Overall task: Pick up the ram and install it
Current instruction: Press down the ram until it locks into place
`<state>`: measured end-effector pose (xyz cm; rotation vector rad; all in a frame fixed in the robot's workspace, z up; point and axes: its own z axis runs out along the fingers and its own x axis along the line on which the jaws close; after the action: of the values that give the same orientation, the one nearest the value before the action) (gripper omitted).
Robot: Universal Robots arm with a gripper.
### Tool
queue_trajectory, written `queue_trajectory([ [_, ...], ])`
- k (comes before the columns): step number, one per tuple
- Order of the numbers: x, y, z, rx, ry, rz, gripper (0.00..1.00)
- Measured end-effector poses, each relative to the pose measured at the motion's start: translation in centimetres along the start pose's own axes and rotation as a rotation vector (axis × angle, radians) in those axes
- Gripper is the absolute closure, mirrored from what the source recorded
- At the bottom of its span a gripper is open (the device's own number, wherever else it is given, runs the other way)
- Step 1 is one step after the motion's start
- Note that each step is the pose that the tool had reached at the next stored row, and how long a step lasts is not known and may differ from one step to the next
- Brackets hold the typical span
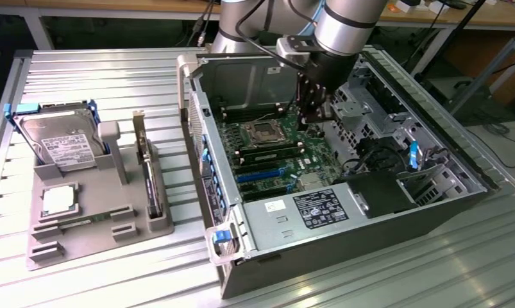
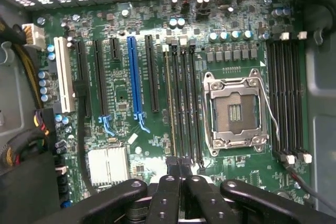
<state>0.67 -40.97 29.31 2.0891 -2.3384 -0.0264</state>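
Ram: thin greenish stick, set on edge in the outermost of four parallel memory slots, on the side away from the empty processor socket and towards the blue expansion slot. Claw: closed, fingertips pressed together, holding nothing, poised at one end of that slot bank, just beside the ram's end; contact with the stick impossible to tell. Motherboard: mounted inside open computer case. Grey tray with hard drive: well apart, at the exterior view's left, on ribbed metal worktop.
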Motion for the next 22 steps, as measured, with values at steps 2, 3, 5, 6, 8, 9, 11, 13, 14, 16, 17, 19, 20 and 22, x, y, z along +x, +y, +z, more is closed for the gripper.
queue_trajectory([
  [2,0.0,0.0,0.0,0.0002,-0.0006,0.038,0.89],
  [3,0.0,0.0,0.0,0.0004,-0.0011,0.063,0.89],
  [5,0.0,0.0,0.0,0.0008,-0.002,0.124,0.89],
  [6,0.0,0.0,0.0,0.001,-0.0025,0.149,0.89],
  [8,0.0,0.0,0.0,0.0013,-0.0031,0.19,0.89],
  [9,0.0,0.0,0.0,0.0014,-0.0034,0.207,0.89],
  [11,0.0,0.0,0.0,0.0016,-0.0039,0.234,0.89],
  [13,0.0,0.0,0.0,0.0019,-0.0047,0.287,0.89],
  [14,0.0,0.0,0.0,0.0021,-0.005,0.299,0.89],
  [16,0.0,0.0,0.0,0.0023,-0.0054,0.33,0.89],
  [17,0.0,0.0,0.0,0.0023,-0.0056,0.34,0.89],
  [19,0.0,0.0,0.0,0.0025,-0.006,0.371,0.89],
  [20,0.0,0.0,0.0,0.0027,-0.0065,0.395,0.89],
  [22,0.0,0.0,0.0,0.003,-0.0072,0.434,0.89],
])
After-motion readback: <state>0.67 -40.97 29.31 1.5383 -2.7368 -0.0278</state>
